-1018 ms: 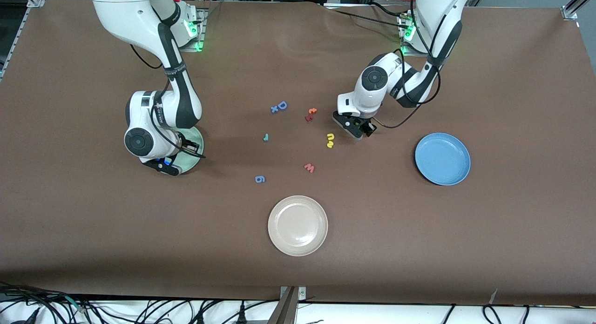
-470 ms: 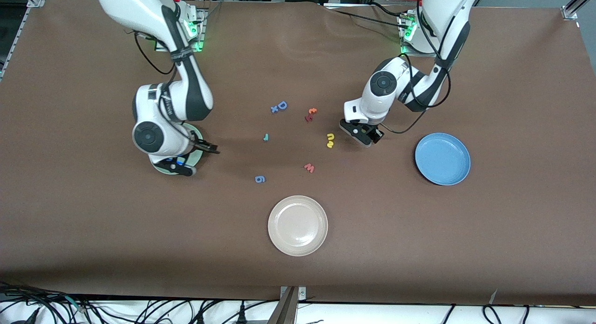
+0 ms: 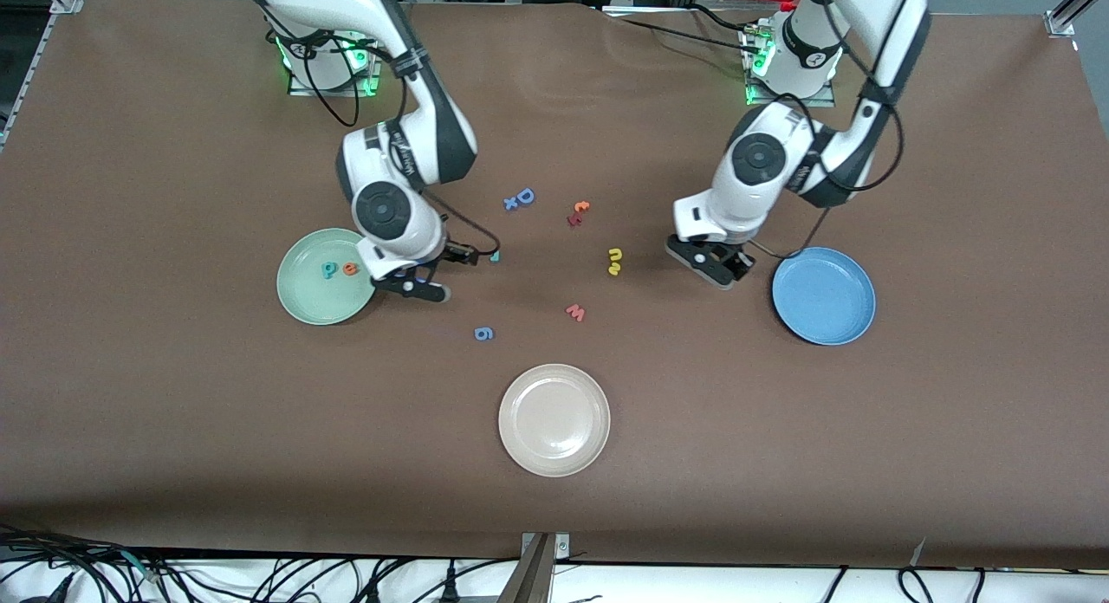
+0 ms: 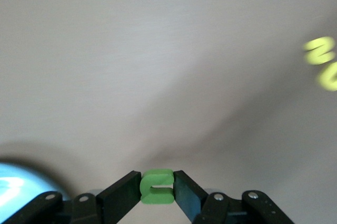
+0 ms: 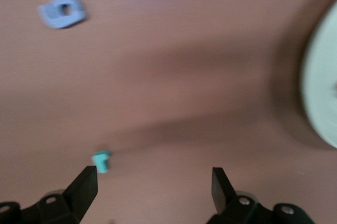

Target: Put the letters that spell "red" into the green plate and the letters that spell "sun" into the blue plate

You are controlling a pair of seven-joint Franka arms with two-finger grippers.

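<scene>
The left gripper (image 4: 157,191) is clamped on the small green foam "u" (image 4: 157,186), hanging over bare brown table (image 3: 173,430) between the two yellow foam letters "s" and "n" (image 3: 614,261) and the round mid-blue shallow plate (image 3: 823,295); the plate rim sits just off the gripper at about 4 o'clock in the front view. The blue plate holds nothing visible. The right gripper (image 5: 154,183) has jaws wide apart with nothing between them, over the table just beside the round pale mint-green shallow plate (image 3: 299,295), off the plate's 3 o'clock edge. The thin teal foam "r" (image 5: 101,161) lies on the table close to one of the right gripper's fingers (image 5: 84,184), not touching as far as the wrist view shows. Inside the green plate: the teal foam "d" (image 3: 329,269), reading as "p", and the orange foam "e" (image 3: 349,269), side by side near the plate's centre. Elsewhere on the table: blue capital "D" with a small blue "x" (image 3: 520,199), an orange-and-red letter pair (image 3: 578,213), a red "w" (image 3: 575,312), a blue "g" (image 3: 484,333), and a round beige plate (image 3: 554,419) at 6 o'clock from the letter cluster, nearest the front camera.
</scene>
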